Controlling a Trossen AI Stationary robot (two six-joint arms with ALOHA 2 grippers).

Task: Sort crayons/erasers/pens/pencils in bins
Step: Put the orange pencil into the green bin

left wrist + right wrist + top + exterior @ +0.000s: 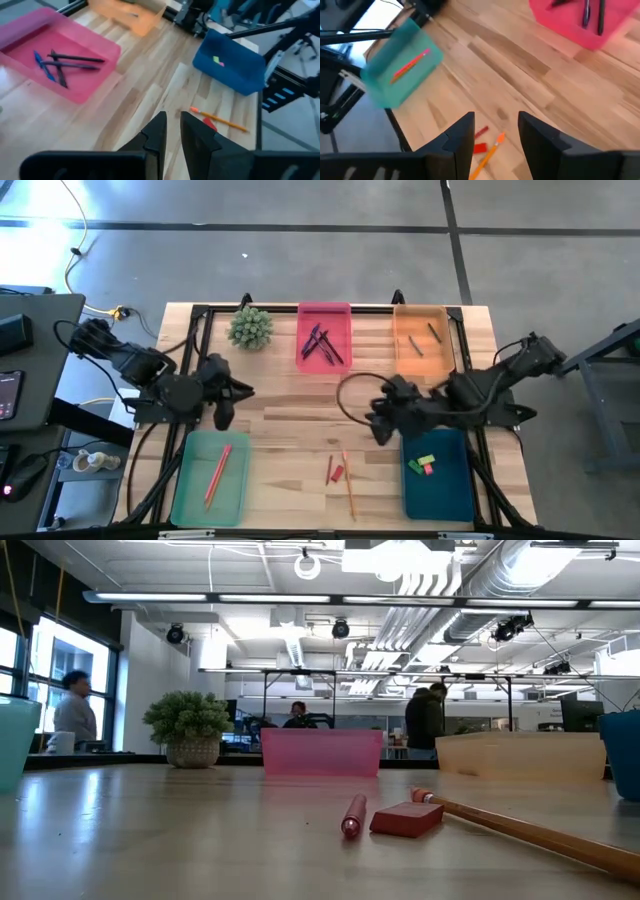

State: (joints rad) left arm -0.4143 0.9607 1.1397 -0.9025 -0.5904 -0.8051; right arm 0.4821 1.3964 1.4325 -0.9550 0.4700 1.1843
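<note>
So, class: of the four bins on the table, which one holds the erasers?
The dark blue bin, at the table's front right corner, below the right gripper. Small green and pink erasers lie in it; the other three bins hold only thin sticks.

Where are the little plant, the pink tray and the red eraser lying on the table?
Plant (pixel 250 327), high view, middle of its leaves.
Pink tray (pixel 324 309), high view, bare floor near its far rim.
Red eraser (pixel 406 819), low view, its front face.

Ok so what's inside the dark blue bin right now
The dark blue bin holds three small erasers, two green and one red/pink. The right arm covers its far edge, so anything under there is hidden.
</note>
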